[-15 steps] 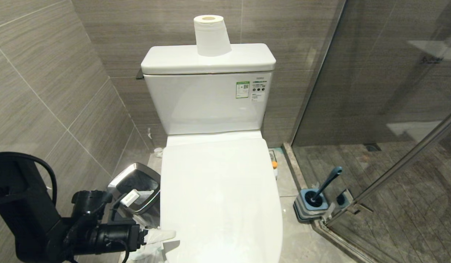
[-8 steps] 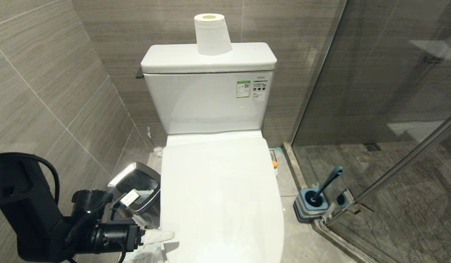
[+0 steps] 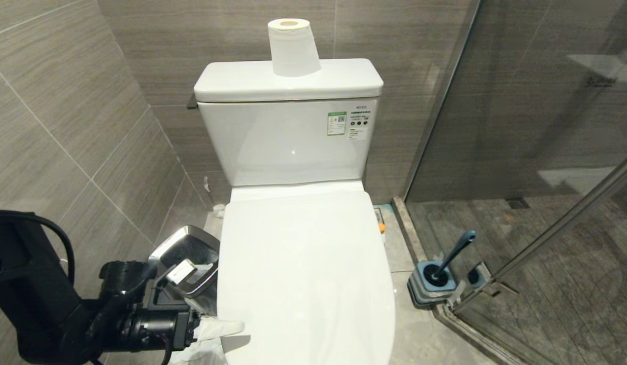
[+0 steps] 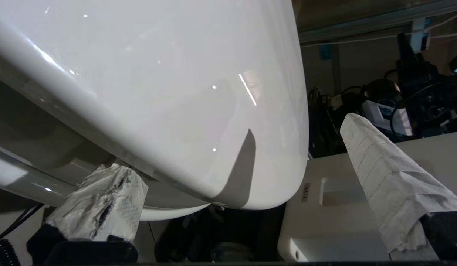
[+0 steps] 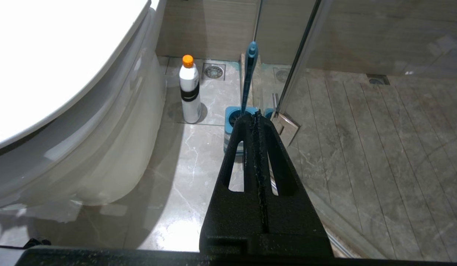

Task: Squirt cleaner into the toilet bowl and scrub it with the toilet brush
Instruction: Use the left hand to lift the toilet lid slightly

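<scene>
Grey striped wall tiles (image 3: pixel 65 116) close off the left side of this small bathroom, and low against them the left arm reaches in level toward the toilet. Its left claw (image 3: pixel 219 332) is spread wide, the paper-wrapped fingers (image 4: pixel 102 199) straddling the front left edge of the lid (image 3: pixel 303 274): in the left wrist view one finger sits tucked under the lip while the other stands clear above it. Nothing is gripped. Just behind the arm stands a square chrome-rimmed bin (image 3: pixel 189 253), touching or nearly touching the toilet's side.

At centre, the toilet bowl (image 5: pixel 102 147) is covered, its white lid fully down, so no cleaner can be seen inside. A roll of paper (image 3: pixel 293 48) stands on the cistern (image 3: pixel 288 81).

Further right, on the floor beside the pedestal, a white bottle with an orange cap (image 5: pixel 189 92) stands upright, probably the cleaner bottle. Just beyond it the toilet brush (image 3: pixel 453 256) leans in its blue-grey holder (image 3: pixel 430 286) at the corner of the glass shower screen (image 3: pixel 536 126). The right claw (image 5: pixel 256 118) hangs clenched and empty, out of the head view, pointing toward the brush.

By my reading the step in hand is opening the toilet, with squirting and scrubbing both untouched. The next move calls for the lower finger to catch the lip and swing the lid up toward the cistern without slipping off the glossy edge.
</scene>
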{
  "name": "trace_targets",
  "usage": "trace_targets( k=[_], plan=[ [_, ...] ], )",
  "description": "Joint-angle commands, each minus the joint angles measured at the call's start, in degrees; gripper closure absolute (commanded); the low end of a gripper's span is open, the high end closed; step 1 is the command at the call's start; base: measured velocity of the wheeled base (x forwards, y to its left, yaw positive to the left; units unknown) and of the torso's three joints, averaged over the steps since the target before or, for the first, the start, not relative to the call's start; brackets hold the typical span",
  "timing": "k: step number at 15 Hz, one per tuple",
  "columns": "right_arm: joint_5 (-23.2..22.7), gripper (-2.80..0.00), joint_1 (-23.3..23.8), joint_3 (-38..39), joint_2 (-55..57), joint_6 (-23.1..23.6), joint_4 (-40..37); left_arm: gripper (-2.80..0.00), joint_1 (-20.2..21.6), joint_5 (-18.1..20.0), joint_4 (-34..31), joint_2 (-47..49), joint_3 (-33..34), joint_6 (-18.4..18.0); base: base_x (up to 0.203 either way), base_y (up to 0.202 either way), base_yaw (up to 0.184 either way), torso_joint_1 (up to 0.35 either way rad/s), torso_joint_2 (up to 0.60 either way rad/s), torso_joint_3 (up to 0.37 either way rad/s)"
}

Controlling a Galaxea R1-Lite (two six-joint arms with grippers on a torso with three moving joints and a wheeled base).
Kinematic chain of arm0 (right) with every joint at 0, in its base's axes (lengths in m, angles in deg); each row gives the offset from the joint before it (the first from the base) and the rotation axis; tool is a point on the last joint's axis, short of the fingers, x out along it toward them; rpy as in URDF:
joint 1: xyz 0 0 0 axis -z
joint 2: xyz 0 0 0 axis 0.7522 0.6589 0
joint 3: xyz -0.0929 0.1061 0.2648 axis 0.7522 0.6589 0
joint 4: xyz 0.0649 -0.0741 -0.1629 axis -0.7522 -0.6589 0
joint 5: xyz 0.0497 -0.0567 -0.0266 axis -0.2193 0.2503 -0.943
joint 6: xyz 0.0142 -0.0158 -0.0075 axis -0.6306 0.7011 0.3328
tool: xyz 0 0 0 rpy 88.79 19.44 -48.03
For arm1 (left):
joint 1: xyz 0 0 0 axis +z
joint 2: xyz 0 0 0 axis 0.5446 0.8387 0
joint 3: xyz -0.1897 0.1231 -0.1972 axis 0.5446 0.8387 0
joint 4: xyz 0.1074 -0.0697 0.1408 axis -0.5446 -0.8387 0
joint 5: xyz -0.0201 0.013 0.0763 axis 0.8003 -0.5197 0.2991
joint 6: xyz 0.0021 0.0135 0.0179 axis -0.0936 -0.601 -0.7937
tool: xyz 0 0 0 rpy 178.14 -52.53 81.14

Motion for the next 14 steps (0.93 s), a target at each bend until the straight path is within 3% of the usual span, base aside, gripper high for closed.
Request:
trace_targets(
  k=[1,3,5,8,14],
  plan=[
    [-0.01,0.0,-0.02,0.0,0.09,0.03,0.02,-2.8,0.32,-1.75,0.24,-0.44,0.41,-0.17,0.0,0.0,0.0,0.0,0.0,0.0],
    [-0.01,0.0,-0.02,0.0,0.09,0.03,0.02,-2.8,0.97,-7.6,0.26,-0.38,0.74,-0.42,0.0,0.0,0.0,0.0,0.0,0.0],
    [-0.01,0.0,-0.02,0.0,0.07,0.03,0.02,-2.8,2.48,-10.75,0.27,-0.15,0.63,-0.69,0.0,0.0,0.0,0.0,0.0,0.0],
    [-0.01,0.0,-0.02,0.0,0.09,0.03,0.02,-2.8,2.96,-13.28,0.33,0.18,0.65,-0.76,0.0,0.0,0.0,0.0,0.0,0.0],
    [-0.01,0.0,-0.02,0.0,0.09,0.03,0.02,-2.8,2.6,-13.98,0.44,0.68,1.06,-2.59,0.0,0.0,0.0,0.0,0.0,0.0]
  ],
)
